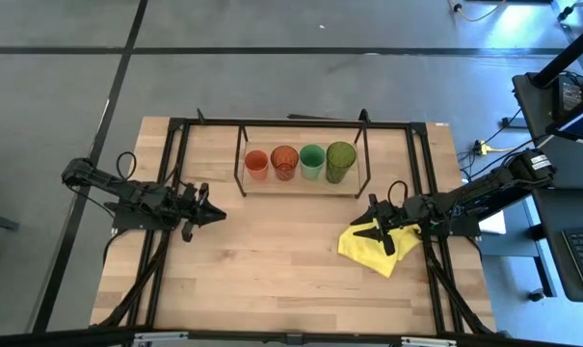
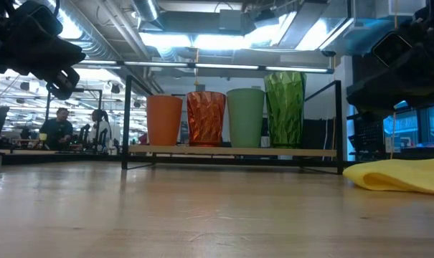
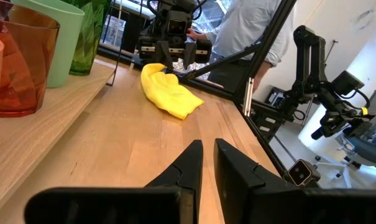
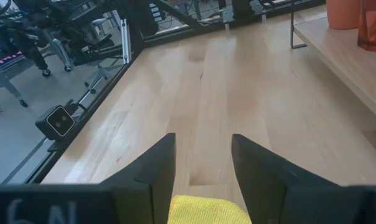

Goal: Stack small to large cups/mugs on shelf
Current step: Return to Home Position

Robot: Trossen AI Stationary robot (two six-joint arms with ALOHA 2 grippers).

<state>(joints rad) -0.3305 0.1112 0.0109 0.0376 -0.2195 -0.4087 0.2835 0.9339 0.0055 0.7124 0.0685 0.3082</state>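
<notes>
Pale wood counter (image 1: 272, 280) fills the high view, with the shelf (image 1: 301, 189) at its far middle. On the shelf board the four cups stand upright in one row, just beside each other and rising in size: orange cup (image 1: 256, 165), orange-brown cup (image 1: 284, 162), green cup (image 1: 312, 161), olive cup (image 1: 340, 161). None lies on the counter, so the sorting looks finished.

The left hand (image 1: 214, 214) hangs over the counter in front of the shelf's left end, well apart from the cups. Its fingers are drawn nearly together with only a thin slit between them, and they hold nothing. The right hand (image 1: 373, 229) is in front of the shelf's right end, over the far edge of the yellow cloth (image 1: 380, 249). Its fingers are partly open and empty, and the low view shows it raised above the cloth rather than pressing on it.

Judging by this, the step in hand is the retreat to rest, not another placement. The next move calls for each arm to draw back toward its own side of the counter. The right hand must stay lifted so it does not snag the cloth, and both must keep off the shelf's thin black frame so the row is not jarred.
</notes>
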